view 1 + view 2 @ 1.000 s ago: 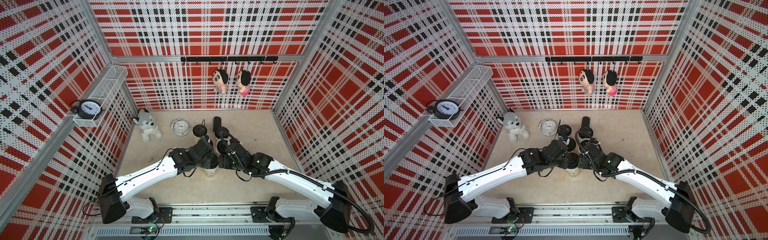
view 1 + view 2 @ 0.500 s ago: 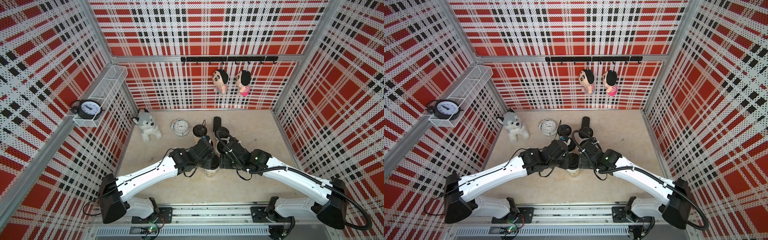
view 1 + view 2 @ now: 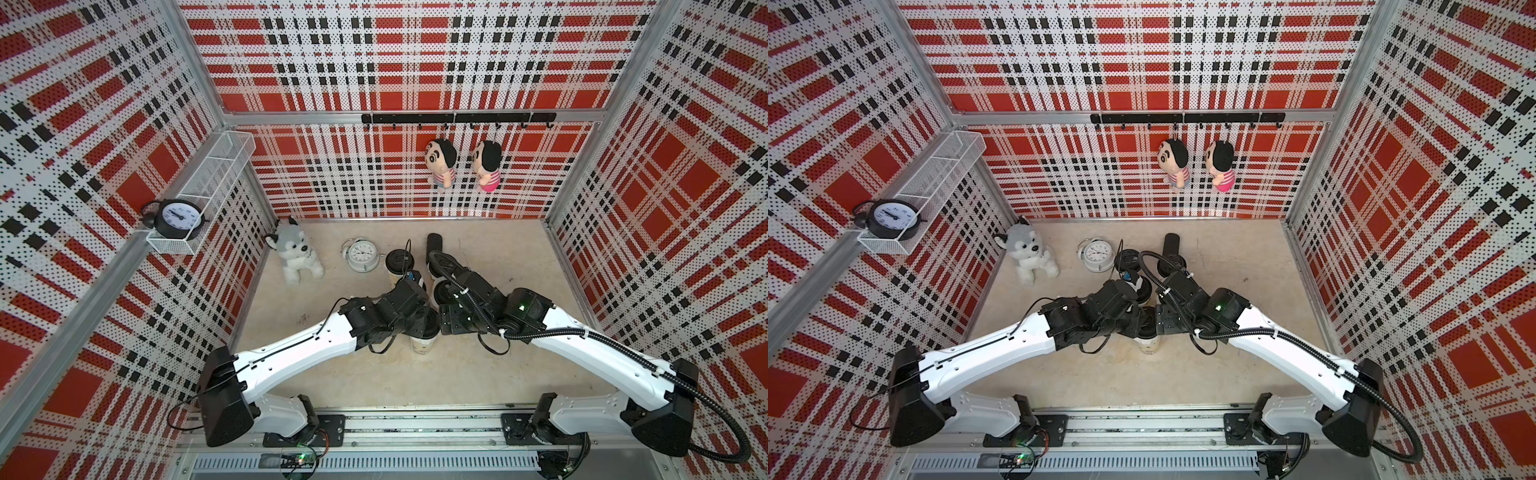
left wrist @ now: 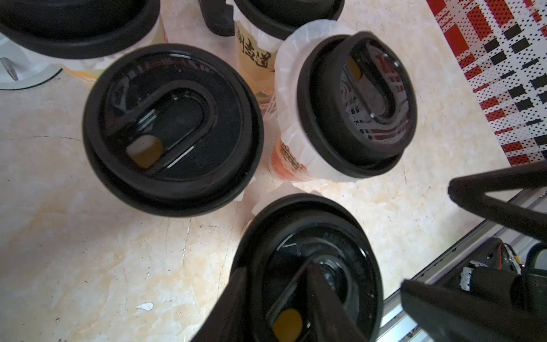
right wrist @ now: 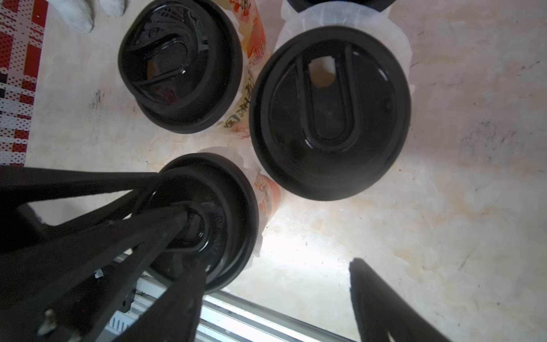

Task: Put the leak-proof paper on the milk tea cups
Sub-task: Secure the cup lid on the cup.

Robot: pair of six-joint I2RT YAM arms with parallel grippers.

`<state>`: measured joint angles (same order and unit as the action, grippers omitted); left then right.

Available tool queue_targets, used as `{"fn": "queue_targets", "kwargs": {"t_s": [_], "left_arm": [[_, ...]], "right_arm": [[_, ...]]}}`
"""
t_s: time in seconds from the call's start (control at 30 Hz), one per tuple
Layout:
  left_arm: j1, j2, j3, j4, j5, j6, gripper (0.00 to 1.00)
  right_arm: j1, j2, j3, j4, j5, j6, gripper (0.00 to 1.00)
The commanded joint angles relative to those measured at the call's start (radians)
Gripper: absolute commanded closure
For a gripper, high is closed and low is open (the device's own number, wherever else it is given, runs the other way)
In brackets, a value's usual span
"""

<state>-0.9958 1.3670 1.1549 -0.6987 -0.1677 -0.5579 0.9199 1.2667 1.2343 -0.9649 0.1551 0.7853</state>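
Past the plush dog (image 3: 296,255) and the white clock (image 3: 363,254) at the left, the cups (image 4: 256,56) stand bunched together on the table (image 3: 457,374), every one we can see capped with a black lid. The left arm has not budged since a second ago. The left gripper (image 4: 273,269) sits on the front cup (image 3: 423,345), its fingers part open astride the raised rim of the front lid (image 4: 343,231), one tip in the centre hollow and the other at the outer edge. The paper (image 4: 285,88) shows as a white frilled skirt caught under the lids and draping down the cup walls, and a fold peeks out under the front lid too. To the right, the right gripper (image 5: 278,263) hangs just beside the front cup, fingers wide apart with nothing between them. Its arm's dark wrist joint has risen and turned slightly, the only change we find.
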Motion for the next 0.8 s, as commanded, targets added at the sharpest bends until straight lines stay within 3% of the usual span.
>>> {"fn": "queue_targets", "kwargs": {"t_s": [0.0,0.67,0.77], "left_arm": [[-0.013,0.049,-0.066,-0.148,0.051,-0.004,0.64],[-0.013,0.043,-0.036,-0.139,0.049,0.001,0.63],[-0.013,0.037,-0.005,-0.139,0.040,0.003,0.57]], "right_arm": [[0.004,-0.007,-0.012,0.069,-0.030,-0.009,0.20],[0.004,0.086,-0.119,0.158,-0.060,0.064,0.26],[0.004,0.084,-0.132,0.145,-0.060,0.070,0.26]]}}
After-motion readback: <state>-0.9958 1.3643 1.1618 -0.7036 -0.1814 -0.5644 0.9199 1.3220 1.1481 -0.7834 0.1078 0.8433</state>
